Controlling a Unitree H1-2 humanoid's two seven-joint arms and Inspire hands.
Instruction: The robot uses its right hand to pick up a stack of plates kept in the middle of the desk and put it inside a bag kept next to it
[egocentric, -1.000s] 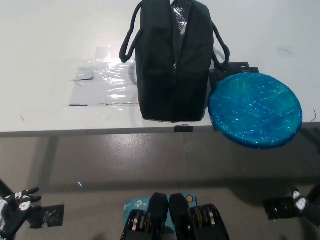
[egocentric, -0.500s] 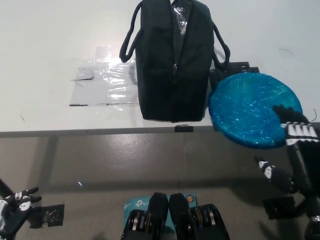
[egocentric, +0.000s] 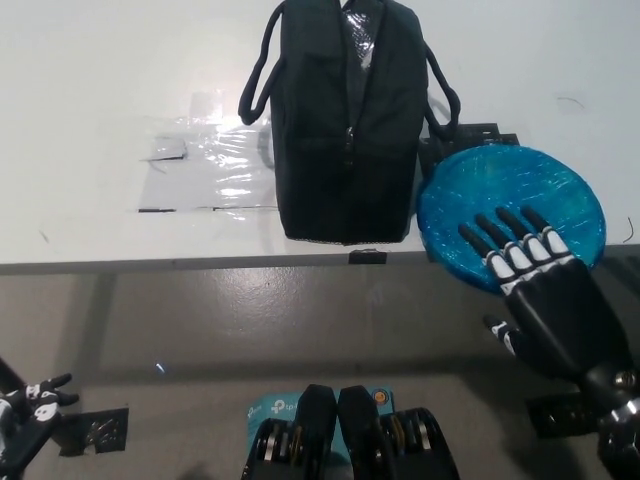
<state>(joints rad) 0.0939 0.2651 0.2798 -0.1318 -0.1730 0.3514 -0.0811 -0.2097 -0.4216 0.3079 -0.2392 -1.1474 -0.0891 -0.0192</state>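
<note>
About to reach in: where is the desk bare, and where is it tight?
Bare: desk left of the bag, beyond the tape patch, and the far right corner. Tight: the plates sit close beside the bag, right hand over them. Left hand rests low.

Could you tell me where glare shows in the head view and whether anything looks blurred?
Head view: glare streaks the clear tape patch on the desk and the wrap over the blue plates; a bright glint sits at the bag opening. The right hand over the plates is sharp; the left hand sits dim at lower left.
</note>
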